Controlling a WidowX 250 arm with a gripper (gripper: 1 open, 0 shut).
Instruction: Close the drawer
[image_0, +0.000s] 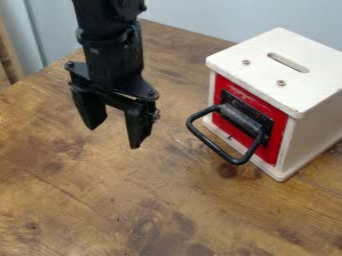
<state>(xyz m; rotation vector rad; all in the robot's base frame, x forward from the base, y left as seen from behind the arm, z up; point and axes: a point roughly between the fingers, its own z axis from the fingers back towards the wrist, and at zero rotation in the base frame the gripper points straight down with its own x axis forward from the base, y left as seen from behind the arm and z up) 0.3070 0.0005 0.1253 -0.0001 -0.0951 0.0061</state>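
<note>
While nothing lay between them, the parts stood as follows, from the near edge of the view to the far one.

Table (80, 200): worn brown wood with pale scuffs filled the foreground; its left edge showed at the upper left, its far edge ran behind the box, and the other edges were cut off by the frame.

Gripper (112, 122): black, hanging above the table left of centre, pointing downward.

Fingers (136, 125): two dark prongs, spread apart and released, with nothing between them; the tips appeared to hang just clear of the wood, though the gap was hard to judge from this angle.

Arm (104, 25): black column rising from the gripper, cut off at the top of the frame.

Drawer (251, 125): red front with a dark centre, on the left-facing side of the box, right of the gripper and well apart from it; how far it stood out from the box was hard to make out.

Handle (221, 135): large black loop jutting from the drawer front toward the gripper, its lower end near the table.

Box (294, 75): cream-white cube, one long slot and two small round bolt heads on top; its right and far sides were hidden.

Background: a pale strip beyond the table's left edge, too blurred to tell.
</note>
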